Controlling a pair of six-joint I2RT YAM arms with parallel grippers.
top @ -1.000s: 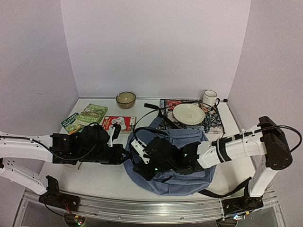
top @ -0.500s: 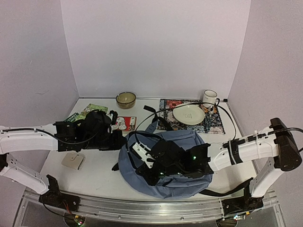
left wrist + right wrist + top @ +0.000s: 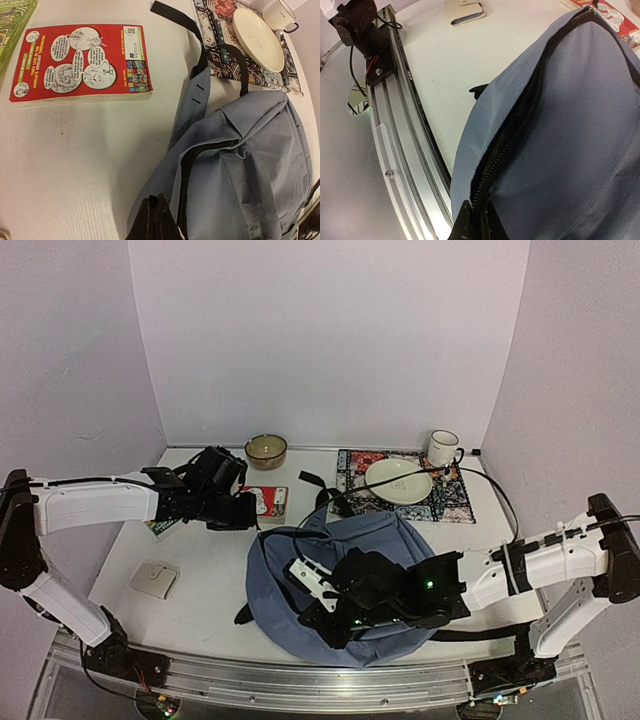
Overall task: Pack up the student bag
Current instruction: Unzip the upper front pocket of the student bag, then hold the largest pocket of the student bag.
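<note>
The bag (image 3: 385, 540) lies slumped toward the near edge of the table (image 3: 205, 575), in the middle, its zip mouth facing left. The left gripper (image 3: 156, 216) is clenched hard at the upper rim by the zip, and it looks to be pinching cloth there. The right gripper (image 3: 472, 220) is clamped on the lower lip, right along the zip teeth.

This is soft stuff: limp cloth, probably light, sagging wherever nobody holds it. That mouth likely won't stay open alone. I'd say the firm zip seam is the best hold, or a black strap (image 3: 175, 17).

Around it, the red book (image 3: 80, 62) lies just beside the bag's top corner, with a green book (image 3: 12, 17) beyond. A beige pouch (image 3: 465, 11) sits near left, a bowl (image 3: 266, 449) at the back. The plate (image 3: 257, 37) rests on a patterned mat (image 3: 217, 12), with a mug (image 3: 280, 14) behind. One strap trails across that mat, so a tug could drag it. With both grippers busy, neither is free for the book.
</note>
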